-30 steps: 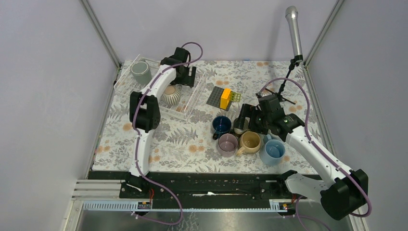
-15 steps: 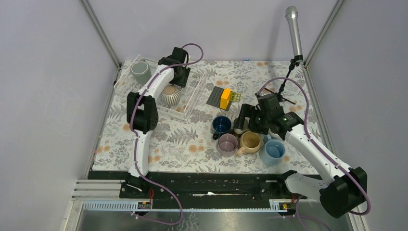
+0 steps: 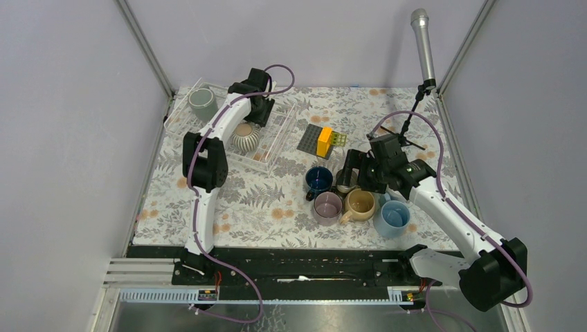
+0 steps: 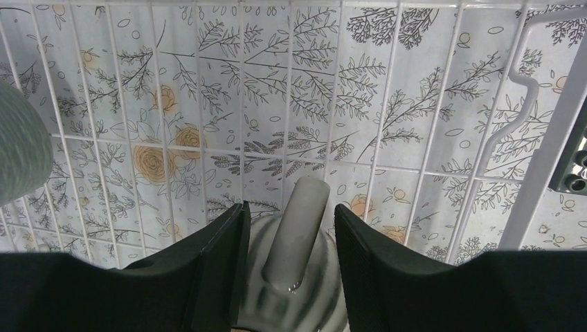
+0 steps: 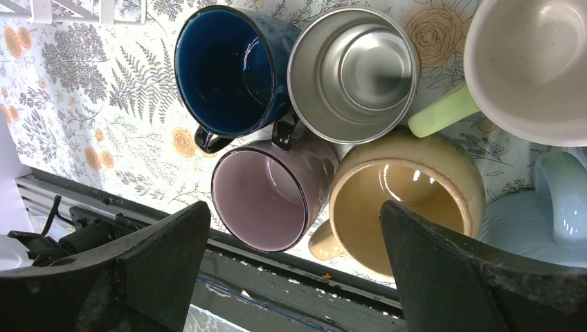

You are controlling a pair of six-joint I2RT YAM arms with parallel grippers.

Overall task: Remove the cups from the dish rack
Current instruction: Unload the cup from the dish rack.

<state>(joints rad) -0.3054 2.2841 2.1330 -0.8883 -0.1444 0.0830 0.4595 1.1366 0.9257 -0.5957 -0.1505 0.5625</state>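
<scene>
Upper left of the top view, in the rack, the ribbed mug sits under the left tool — parted around its handle, not yet gripping. Likely ceramic, stiff, slick, breakable — pinch the handle squarely. Right tool gapes empty.

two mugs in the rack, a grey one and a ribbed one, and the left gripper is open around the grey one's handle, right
Not quite: the left gripper is open around the handle of the ribbed mug, as the left wrist view shows. The grey mug stands apart at the far left corner of the dish rack.
</scene>
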